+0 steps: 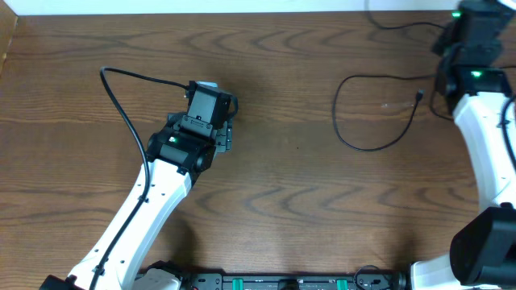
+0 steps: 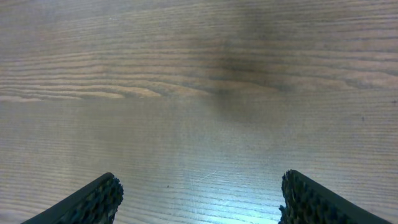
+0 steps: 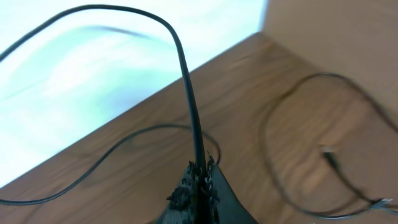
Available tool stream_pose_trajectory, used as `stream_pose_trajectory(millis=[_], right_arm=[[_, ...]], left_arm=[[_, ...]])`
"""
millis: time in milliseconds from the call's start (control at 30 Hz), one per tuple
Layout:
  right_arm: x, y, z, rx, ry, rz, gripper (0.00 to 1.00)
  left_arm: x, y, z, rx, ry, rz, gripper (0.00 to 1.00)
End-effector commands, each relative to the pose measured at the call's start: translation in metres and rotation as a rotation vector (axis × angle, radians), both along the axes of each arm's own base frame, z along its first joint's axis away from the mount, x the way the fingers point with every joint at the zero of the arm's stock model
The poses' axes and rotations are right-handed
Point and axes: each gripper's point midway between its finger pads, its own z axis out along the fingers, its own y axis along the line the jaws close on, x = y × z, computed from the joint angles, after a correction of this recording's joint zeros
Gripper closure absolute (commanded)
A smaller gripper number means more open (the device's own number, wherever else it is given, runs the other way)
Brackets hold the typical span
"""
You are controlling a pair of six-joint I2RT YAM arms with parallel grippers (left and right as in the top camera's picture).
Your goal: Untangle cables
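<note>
A thin black cable (image 1: 360, 143) lies in an open loop on the wooden table at the right, its small plug (image 1: 419, 95) at the loop's right end. My right gripper (image 3: 202, 167) is shut on this black cable (image 3: 193, 118), which rises from the jaws and arcs away to the left. The loop (image 3: 268, 146) and plug (image 3: 328, 155) also lie to the right in the right wrist view. My left gripper (image 2: 199, 186) hangs open over bare wood left of centre (image 1: 208, 101), nothing between its fingers (image 2: 102, 199). No cable shows in the left wrist view.
The right arm's wrist (image 1: 472, 32) sits at the table's far right corner, near the back edge (image 3: 155, 93). A thicker black wire (image 1: 121, 109) runs along the left arm. The arm bases (image 1: 282, 282) stand at the front edge.
</note>
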Motion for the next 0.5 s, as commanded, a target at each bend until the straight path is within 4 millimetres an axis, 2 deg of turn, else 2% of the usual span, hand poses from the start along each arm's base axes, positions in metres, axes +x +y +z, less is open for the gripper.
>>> stream_pose_trajectory(millis=[0, 200, 467], right_arm=[[-0.012, -0.042, 0.015, -0.032, -0.027, -0.101, 0.99], [-0.032, -0.1, 0.017, -0.022, -0.042, -0.207, 0.99], [-0.055, -0.135, 0.013, -0.031, -0.016, -0.295, 0.99]], left_arm=[[-0.001, 0.003, -0.004, 0.016, 0.015, -0.005, 0.17], [-0.001, 0.003, -0.004, 0.016, 0.015, -0.005, 0.17], [-0.001, 0.003, -0.004, 0.016, 0.015, -0.005, 0.17]])
